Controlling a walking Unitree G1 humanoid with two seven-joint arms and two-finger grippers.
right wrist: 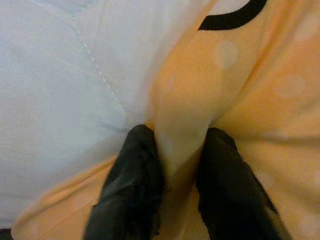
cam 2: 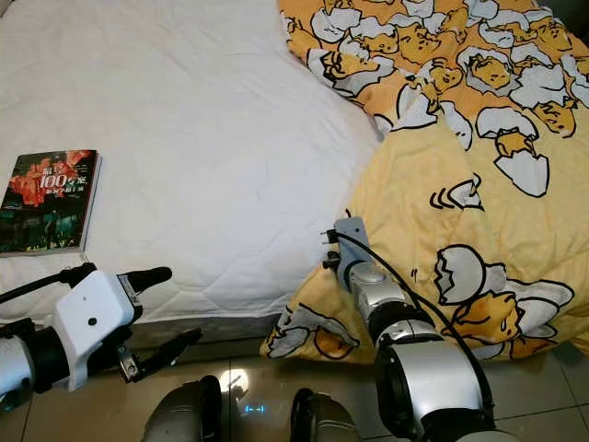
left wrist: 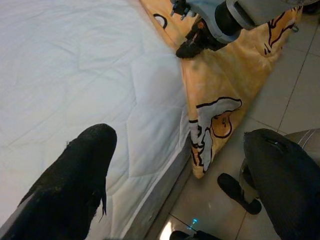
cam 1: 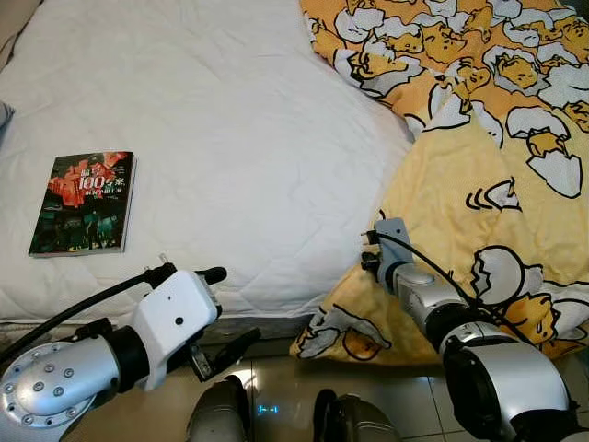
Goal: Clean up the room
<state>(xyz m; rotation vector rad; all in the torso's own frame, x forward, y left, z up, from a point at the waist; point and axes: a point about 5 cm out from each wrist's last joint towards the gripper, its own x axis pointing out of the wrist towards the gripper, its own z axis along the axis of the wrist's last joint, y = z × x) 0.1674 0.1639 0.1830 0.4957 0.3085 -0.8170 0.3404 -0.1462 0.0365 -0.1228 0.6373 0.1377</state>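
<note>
Below the head camera, a bed [cam 1: 212,138] covered by a white quilted sheet is seen, with a yellow cartoon-print blanket [cam 1: 488,166] spread over its right part and hanging off the near edge toward the tiled floor [cam 1: 276,387]. The right gripper [cam 1: 375,250] is placed at the blanket's inner edge, where yellow fabric meets white sheet, and the blanket stretches away beyond and to the right of the jaws. The left gripper [cam 1: 225,308] is held high above the bed's near edge, its jaws parted and nothing held between them; a book [cam 1: 85,203] with a dark, red-lettered cover lies flat on the sheet, well apart, up and to the left of those jaws. From the left wrist, the two black fingers [left wrist: 75,185] are shown spread wide, with the mattress edge and a hanging blanket corner lying between and past them. From the right wrist, a fold of the yellow blanket is seen pinched between the closed-in fingers [right wrist: 135,185], white sheet just beside it.
</note>
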